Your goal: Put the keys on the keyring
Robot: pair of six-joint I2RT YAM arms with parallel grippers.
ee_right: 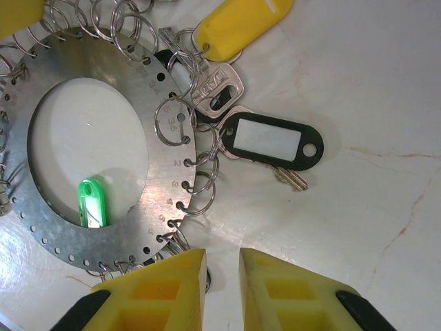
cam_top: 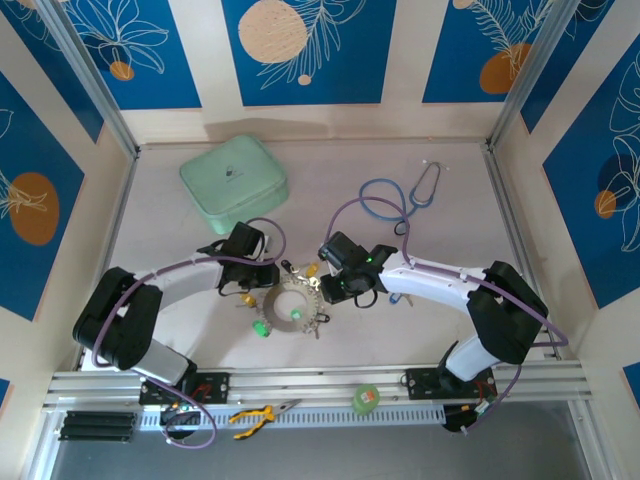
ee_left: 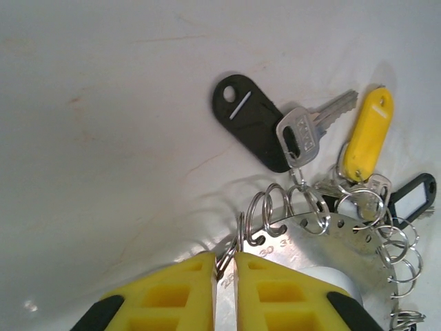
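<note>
The keyring [cam_top: 280, 298] lies flat between my two grippers, a silvery disc with many small wire rings along its rim. In the left wrist view its rim [ee_left: 331, 234] carries a key [ee_left: 306, 131] with a black tag [ee_left: 251, 124], a yellow tag [ee_left: 368, 134] and a black-framed label tag [ee_left: 413, 200]. My left gripper [ee_left: 225, 265] is closing on a small wire ring [ee_left: 238, 241] at the rim. My right gripper [ee_right: 222, 265] stands open beside the keyring's edge [ee_right: 165, 179], with bare table between its fingers. A green tag [ee_right: 91, 203] lies in the central hole.
A mint-green case [cam_top: 235, 183] sits at the back left. A blue stethoscope [cam_top: 395, 200] lies at the back right. Yellow-handled pliers [cam_top: 262, 413] and a green tape roll [cam_top: 366, 398] rest on the front rail.
</note>
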